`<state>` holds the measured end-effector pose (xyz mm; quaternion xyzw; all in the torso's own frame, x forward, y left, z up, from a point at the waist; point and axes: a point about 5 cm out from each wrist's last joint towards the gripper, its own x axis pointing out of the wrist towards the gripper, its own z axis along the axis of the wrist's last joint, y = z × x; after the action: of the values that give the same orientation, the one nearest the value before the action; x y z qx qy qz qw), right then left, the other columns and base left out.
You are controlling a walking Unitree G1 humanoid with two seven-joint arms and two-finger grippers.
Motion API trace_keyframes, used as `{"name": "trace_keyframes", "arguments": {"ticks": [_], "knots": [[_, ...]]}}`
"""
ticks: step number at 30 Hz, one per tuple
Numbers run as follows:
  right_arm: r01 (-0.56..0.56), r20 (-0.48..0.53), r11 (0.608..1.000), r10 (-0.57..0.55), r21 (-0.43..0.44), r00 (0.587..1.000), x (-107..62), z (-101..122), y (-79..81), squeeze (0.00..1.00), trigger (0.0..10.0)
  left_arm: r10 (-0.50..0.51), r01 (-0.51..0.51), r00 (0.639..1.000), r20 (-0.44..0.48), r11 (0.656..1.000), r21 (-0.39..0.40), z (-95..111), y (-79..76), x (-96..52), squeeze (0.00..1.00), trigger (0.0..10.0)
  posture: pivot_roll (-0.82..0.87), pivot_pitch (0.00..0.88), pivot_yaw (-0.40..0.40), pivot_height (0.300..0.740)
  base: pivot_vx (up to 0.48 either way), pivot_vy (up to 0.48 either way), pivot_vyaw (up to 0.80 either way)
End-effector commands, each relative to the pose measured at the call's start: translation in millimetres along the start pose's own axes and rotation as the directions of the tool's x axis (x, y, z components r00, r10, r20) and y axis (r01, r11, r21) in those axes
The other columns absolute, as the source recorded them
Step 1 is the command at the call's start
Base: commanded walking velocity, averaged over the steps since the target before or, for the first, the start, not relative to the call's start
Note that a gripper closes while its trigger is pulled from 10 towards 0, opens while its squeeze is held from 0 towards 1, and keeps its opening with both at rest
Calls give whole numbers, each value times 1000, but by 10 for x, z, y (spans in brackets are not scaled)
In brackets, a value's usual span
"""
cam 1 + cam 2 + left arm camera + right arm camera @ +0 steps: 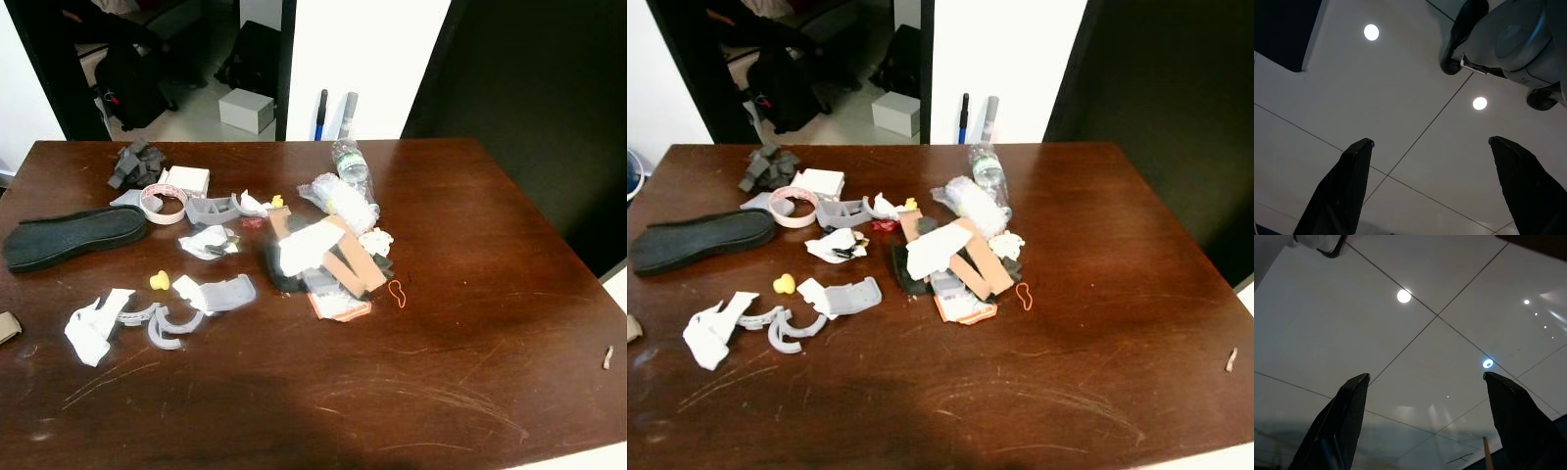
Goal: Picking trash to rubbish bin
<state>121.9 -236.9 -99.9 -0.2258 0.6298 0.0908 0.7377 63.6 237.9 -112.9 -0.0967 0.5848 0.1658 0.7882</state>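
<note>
My wrist cameras face floor tiles, the left gripper and right gripper both spread wide with nothing between them. From the head I see trash heaped mid-table, beside a shoe insole near the left edge. The near and right stretches look bare, except a small scrap at the right rim.

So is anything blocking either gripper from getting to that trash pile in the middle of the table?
Nothing visible blocks the trash pile. The left gripper and right gripper are both open and empty, seen against floor tiles in their wrist views, so neither is near the table.
</note>
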Motion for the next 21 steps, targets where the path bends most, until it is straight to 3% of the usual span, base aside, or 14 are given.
{"name": "trace_keyframes", "arguments": {"ticks": [1, 12, 21], "knots": [[-19, -20, 1000, 19, 5, 1000, 10, -86, 57, 0, 10000, 0, 0, 999, -38, 1000, 5, -109, -8, -7, 0, 10000, 169, 115, -65, 740, -259, 0, 0], [-15, -15, 1000, 15, 7, 1000, 13, -105, 70, 0, 10000, 3, -3, 999, -39, 1000, 10, -108, 5, -9, 0, 10000, 172, 118, -58, 740, -255, 0, 0], [-22, 34, 999, 21, 26, 999, 11, -19, 76, 0, 10000, 13, -12, 999, -38, 1000, 7, -110, 23, -11, 0, 10000, 173, 116, -61, 740, 0, 0, 0]]}}
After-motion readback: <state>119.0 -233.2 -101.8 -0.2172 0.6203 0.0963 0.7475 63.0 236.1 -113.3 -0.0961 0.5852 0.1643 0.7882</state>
